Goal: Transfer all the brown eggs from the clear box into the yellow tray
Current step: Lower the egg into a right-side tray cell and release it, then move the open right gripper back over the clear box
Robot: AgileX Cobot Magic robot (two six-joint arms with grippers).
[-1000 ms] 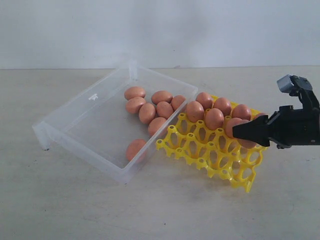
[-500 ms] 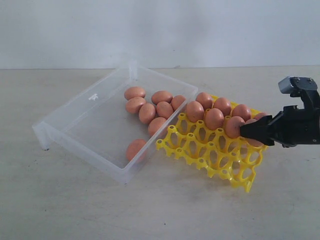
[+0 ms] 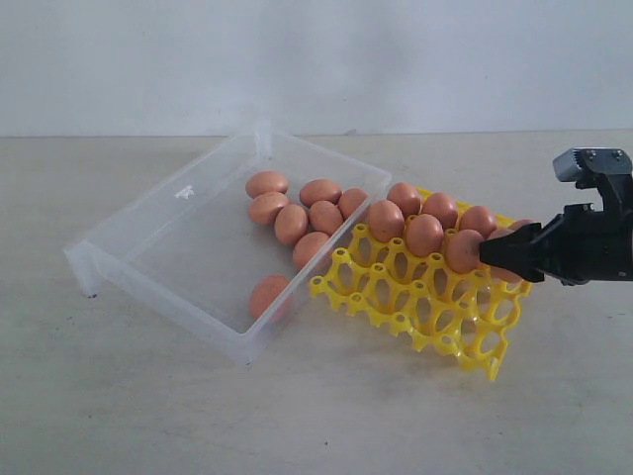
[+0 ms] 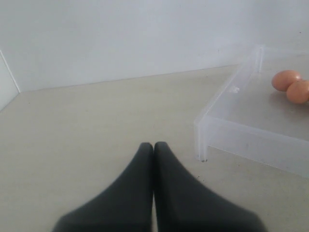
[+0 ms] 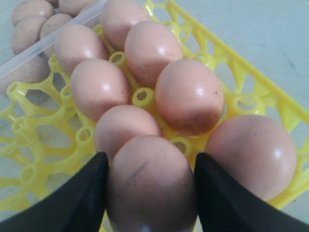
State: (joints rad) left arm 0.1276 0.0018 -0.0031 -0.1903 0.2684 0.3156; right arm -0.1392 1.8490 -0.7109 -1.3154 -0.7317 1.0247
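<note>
- Right pincer, reaching in from the right, has a finger pressed to each side of one brown egg, with the jaws spread to egg width. It looks gripped rather than let go, though the egg's underside is hidden.
- That egg hangs low over the right end of the yellow tray, next to the eggs filling its far rows, probably lined up for a free cell.
- Eight other eggs lie in the clear box, left of the tray.
- Left pincer is closed and empty, parked by the box's left corner, out of the way.
</note>
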